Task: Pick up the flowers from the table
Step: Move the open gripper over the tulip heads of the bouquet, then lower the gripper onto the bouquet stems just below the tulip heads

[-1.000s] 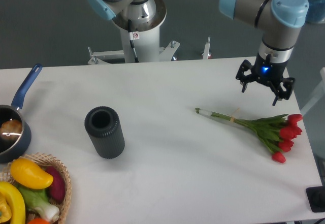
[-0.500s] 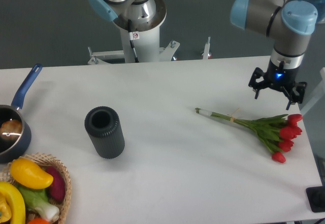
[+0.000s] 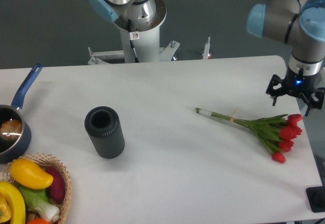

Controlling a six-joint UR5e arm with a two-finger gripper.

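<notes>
The flowers [image 3: 264,129], red tulips with green leaves and long stems tied by a pale band, lie flat on the white table [image 3: 167,87] at the right, stem ends pointing left. My gripper [image 3: 296,98] hangs open above the table's right edge, just up and right of the red blooms [image 3: 287,134], with nothing between its fingers and not touching the bunch.
A dark ribbed cylinder [image 3: 104,131] stands left of centre. At the left edge sit a blue-handled pot [image 3: 11,127] and a wicker basket [image 3: 35,191] of vegetables. The arm's base [image 3: 137,26] rises behind the table's far edge.
The open gripper has moved steadily to the right, from above the leaves to above the table's right edge. The flowers have not moved.
</notes>
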